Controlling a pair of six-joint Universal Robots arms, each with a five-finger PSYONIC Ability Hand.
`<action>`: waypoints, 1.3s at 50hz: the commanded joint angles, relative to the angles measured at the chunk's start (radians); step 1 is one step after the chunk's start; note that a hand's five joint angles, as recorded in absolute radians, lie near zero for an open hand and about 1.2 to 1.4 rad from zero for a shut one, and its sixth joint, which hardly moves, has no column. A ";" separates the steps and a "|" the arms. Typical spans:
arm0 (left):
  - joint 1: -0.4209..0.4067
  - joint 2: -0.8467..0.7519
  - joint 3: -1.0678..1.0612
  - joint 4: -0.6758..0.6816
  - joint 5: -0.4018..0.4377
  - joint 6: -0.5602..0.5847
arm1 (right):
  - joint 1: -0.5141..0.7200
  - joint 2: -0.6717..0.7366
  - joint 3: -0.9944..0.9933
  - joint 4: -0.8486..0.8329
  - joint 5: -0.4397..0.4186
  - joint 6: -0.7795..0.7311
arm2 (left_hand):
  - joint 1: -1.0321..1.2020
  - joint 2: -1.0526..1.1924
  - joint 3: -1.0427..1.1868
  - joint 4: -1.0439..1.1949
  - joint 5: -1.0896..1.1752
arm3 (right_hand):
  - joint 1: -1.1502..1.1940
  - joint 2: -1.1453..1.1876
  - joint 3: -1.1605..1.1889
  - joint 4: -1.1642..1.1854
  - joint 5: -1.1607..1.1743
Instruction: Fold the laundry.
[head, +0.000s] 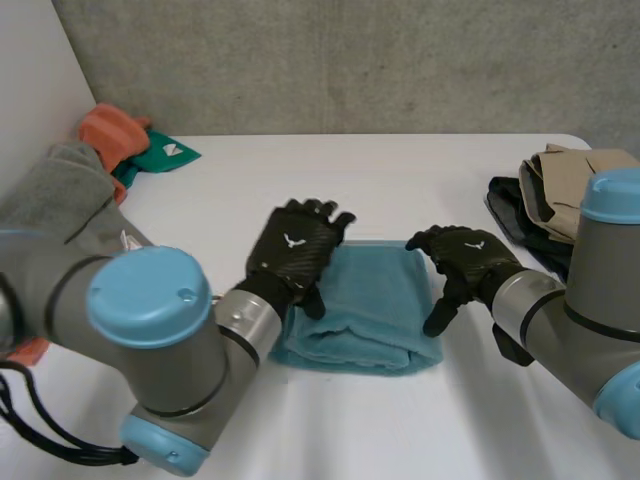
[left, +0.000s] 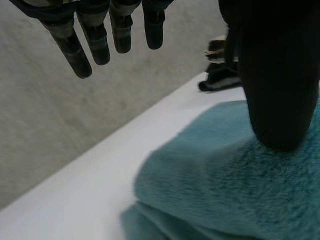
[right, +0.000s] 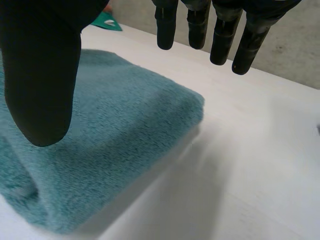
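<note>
A folded teal towel (head: 365, 305) lies in the middle of the white table (head: 400, 180). My left hand (head: 295, 250) hovers over the towel's left edge, open, with straight fingers (left: 95, 42) and its thumb just above the pile (left: 225, 180). My right hand (head: 462, 258) is at the towel's right edge, open too; its fingers (right: 220, 37) point past the towel's far corner (right: 125, 125) and its thumb hangs over the cloth. Neither hand holds anything.
At the table's far left lies a heap of orange (head: 112, 135), green (head: 160, 157) and grey (head: 60, 195) laundry. A stack of folded beige and dark clothes (head: 550, 195) sits at the right edge (left: 220, 70). A grey wall stands behind the table.
</note>
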 joint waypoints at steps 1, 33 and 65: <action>-0.011 -0.067 0.087 -0.085 0.002 0.005 | -0.025 0.006 0.007 -0.014 -0.038 -0.007 | 0.030 0.031 0.023 0.029 0.012 | -0.024 -0.043 -0.034 -0.056 -0.060; 0.058 -0.128 0.150 -0.272 -0.133 0.335 | 0.054 0.221 -0.162 0.008 -0.127 -0.017 | 0.030 0.031 0.023 0.029 0.012 | -0.024 -0.043 -0.034 -0.056 -0.060; 0.054 -0.007 0.161 -0.267 0.042 0.044 | 0.041 -0.028 -0.007 0.000 -0.035 -0.040 | 0.015 0.016 0.009 0.014 -0.002 | -0.024 -0.043 -0.034 -0.056 -0.060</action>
